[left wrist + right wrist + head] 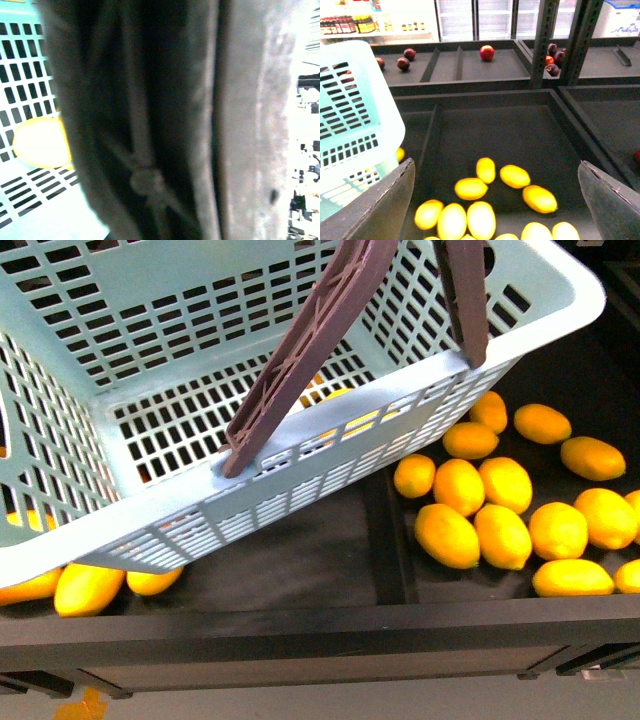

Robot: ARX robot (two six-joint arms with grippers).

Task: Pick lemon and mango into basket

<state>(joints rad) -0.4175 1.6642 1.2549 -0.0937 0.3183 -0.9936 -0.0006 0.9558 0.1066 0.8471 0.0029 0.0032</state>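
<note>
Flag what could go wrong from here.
1. The basket hangs tilted over the bin; fruit dropped in could roll to its low side.
2. The yellow fruits lie packed and look alike; the open right end effector may take the wrong kind or shove neighbours.
3. The left wrist view is filled by the blurred brown handle, so that grip cannot be checked.

I have the basket (400, 405) hanging tilted over the left compartment, its handles (300, 350) crossing above it. Some fruits (90, 588) lie under its near left corner. Right of the divider (385, 540) lies a fruit pile (500, 530). Apples (487, 52) sit on the shelf behind.
</note>
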